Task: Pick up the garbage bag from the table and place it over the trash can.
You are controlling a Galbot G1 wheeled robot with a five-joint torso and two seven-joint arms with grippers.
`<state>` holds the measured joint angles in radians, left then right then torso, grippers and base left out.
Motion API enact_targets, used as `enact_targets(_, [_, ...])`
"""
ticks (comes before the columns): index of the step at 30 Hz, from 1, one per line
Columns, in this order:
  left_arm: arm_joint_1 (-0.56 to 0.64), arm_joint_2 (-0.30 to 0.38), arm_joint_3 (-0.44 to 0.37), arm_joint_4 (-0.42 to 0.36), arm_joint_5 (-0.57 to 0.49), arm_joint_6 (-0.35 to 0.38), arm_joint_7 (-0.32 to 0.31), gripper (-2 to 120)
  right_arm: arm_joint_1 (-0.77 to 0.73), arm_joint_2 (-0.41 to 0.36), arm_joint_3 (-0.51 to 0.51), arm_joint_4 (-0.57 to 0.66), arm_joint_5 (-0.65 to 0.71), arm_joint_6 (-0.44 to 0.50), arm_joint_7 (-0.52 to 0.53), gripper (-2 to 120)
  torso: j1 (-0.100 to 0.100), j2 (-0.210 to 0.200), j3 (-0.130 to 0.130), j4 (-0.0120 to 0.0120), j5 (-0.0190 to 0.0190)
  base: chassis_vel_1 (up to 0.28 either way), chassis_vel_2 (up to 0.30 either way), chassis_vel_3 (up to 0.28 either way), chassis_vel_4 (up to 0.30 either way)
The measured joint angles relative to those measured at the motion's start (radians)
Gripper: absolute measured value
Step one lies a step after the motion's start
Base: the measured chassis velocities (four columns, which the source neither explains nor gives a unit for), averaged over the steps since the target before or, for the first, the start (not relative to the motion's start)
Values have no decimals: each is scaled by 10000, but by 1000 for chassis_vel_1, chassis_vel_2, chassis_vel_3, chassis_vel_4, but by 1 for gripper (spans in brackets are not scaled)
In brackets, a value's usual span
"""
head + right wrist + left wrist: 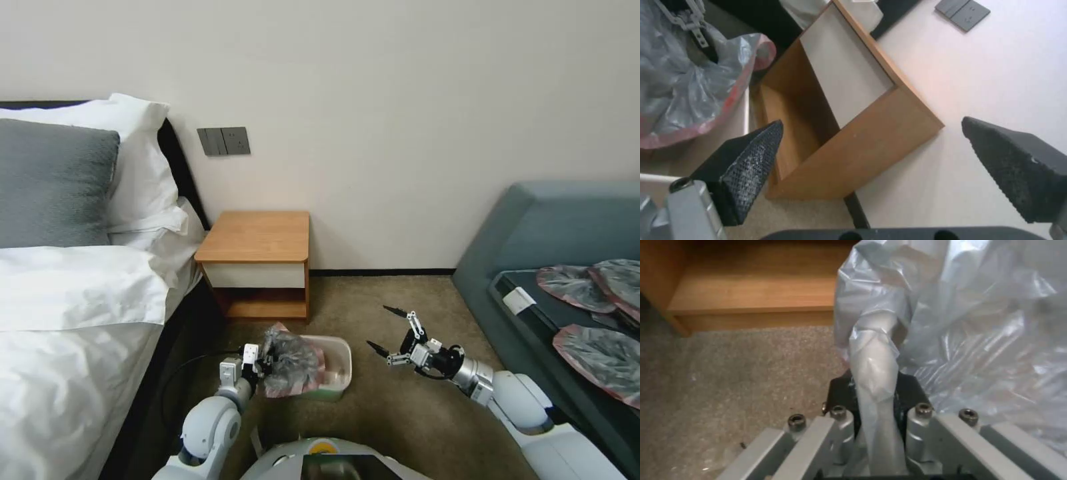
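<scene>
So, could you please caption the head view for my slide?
Left gripper holds the garbage bag over the trash can; right gripper open beside it.

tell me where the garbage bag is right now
In the head view the garbage bag hangs bunched in the left claw, over the near-left end of the trash can, on the carpet in front of the table.

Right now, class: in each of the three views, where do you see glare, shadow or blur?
Head view: soft even light, the table shelf in shadow. Left wrist view: bright glare on the garbage bag pinched by the left gripper, its far edge blurred. Right wrist view: the open right gripper has fingertips close and soft; the wall is washed out.
</scene>
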<state>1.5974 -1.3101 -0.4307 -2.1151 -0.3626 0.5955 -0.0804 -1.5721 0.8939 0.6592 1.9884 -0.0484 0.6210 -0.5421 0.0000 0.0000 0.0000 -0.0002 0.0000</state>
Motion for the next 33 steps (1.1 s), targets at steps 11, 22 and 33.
enact_targets(11, [552,-245,101,-349,725,-1742,-571,8,166,-46,-938,523,915,-749,1693,100,0,0,0,1,0,0,0,0,0])
enact_targets(22, [699,-450,33,120,507,-5655,83,8,1674,-470,-4469,2225,4307,-4365,3837,100,0,0,0,1,0,0,0,0,0])
enact_targets(33, [749,-489,-81,229,614,-6314,333,8,4381,-1116,-7356,3059,7804,-8045,5192,100,0,0,1,2,-2,0,0,0,0])
